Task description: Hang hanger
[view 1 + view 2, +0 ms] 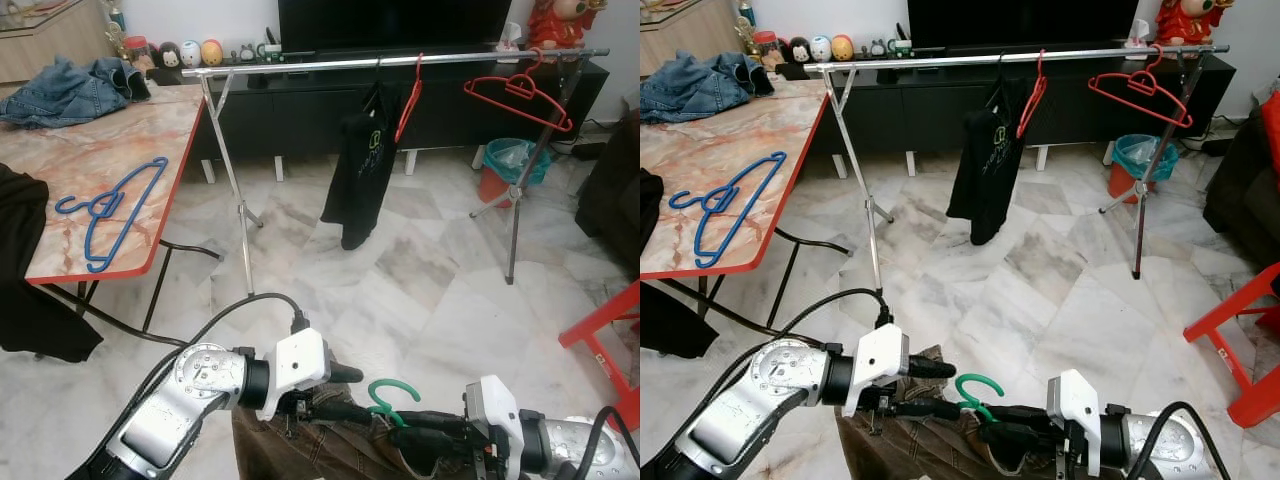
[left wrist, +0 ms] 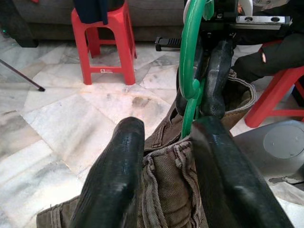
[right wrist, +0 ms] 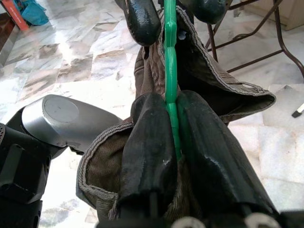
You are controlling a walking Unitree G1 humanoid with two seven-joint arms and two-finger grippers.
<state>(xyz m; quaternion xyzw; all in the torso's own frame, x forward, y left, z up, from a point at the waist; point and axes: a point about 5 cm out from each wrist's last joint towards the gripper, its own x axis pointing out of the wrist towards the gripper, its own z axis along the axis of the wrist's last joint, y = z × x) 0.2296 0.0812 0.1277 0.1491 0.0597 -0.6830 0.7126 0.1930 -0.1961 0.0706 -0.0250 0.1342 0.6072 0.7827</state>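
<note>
Green hanger [image 1: 385,400] with brown trousers [image 3: 199,90] is held low at 6 o'clock, between both arms. Right gripper [image 3: 173,128] jaws clamped on hanger and waistband; left gripper [image 2: 164,156] jaws are open around the trousers beside it. Garment is still being fitted onto the hanger. Chrome clothes rail [image 1: 400,60] sits well apart at 12 o'clock: approach, lift and hooking remain.
</note>
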